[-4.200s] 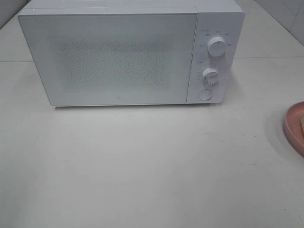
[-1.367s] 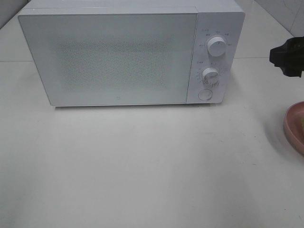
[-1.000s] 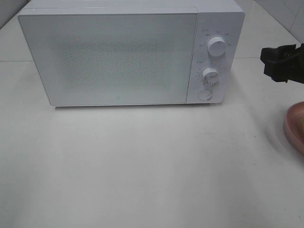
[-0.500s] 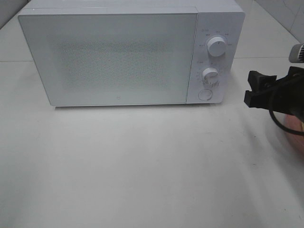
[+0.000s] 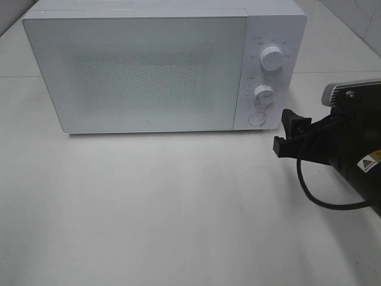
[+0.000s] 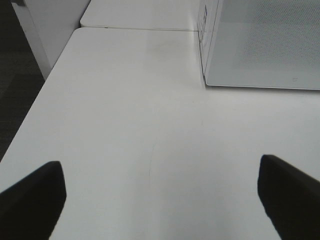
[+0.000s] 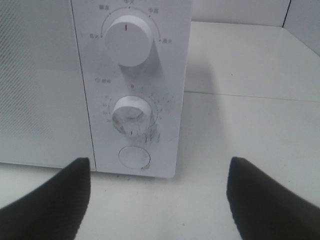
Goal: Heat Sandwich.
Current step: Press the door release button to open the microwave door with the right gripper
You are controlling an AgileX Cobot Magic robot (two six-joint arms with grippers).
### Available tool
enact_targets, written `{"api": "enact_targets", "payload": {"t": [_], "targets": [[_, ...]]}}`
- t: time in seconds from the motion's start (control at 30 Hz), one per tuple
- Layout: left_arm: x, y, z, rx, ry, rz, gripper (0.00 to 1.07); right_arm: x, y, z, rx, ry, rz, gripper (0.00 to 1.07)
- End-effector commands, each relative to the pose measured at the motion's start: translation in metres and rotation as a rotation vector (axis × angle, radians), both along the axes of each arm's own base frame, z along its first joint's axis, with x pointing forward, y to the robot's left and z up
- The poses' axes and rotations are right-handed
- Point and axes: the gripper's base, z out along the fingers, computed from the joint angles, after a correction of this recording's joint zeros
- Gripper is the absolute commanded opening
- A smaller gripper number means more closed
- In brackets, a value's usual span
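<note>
The white microwave stands at the back of the table with its door shut. Its control panel has two knobs and a round button below them. My right gripper is open and empty, low over the table just right of the panel's lower corner. In the right wrist view the gripper faces the panel, with the button ahead between its fingers. My left gripper is open and empty over bare table, and the microwave shows ahead of it. The sandwich is hidden.
The right arm with its cable covers the table's right side, where the pink plate is hidden. The table edge and a dark floor show in the left wrist view. A tiled wall stands at the back right.
The right arm has come in from the right edge and moved left and down to beside the microwave's control panel. It now hides the pink plate. The microwave has not moved.
</note>
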Motion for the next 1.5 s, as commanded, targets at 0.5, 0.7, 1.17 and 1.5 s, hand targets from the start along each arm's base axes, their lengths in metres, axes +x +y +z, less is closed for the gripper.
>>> {"api": "enact_targets", "payload": {"t": [0.5,0.7,1.17,1.5], "targets": [[-0.003,-0.001,-0.001,-0.005,-0.024,0.001,0.98,-0.005,0.005,-0.006,0.022,-0.012,-0.053,0.74],[-0.003,-0.001,-0.001,-0.005,-0.024,0.001,0.98,-0.005,0.005,-0.006,0.169,-0.002,-0.088,0.74],[-0.003,-0.001,-0.001,-0.005,-0.024,0.001,0.98,-0.006,0.006,-0.009,1.019,0.089,-0.293,0.74],[-0.003,-0.001,-0.001,-0.005,-0.024,0.001,0.98,-0.008,0.007,-0.015,1.401,0.18,-0.427,0.59]]}}
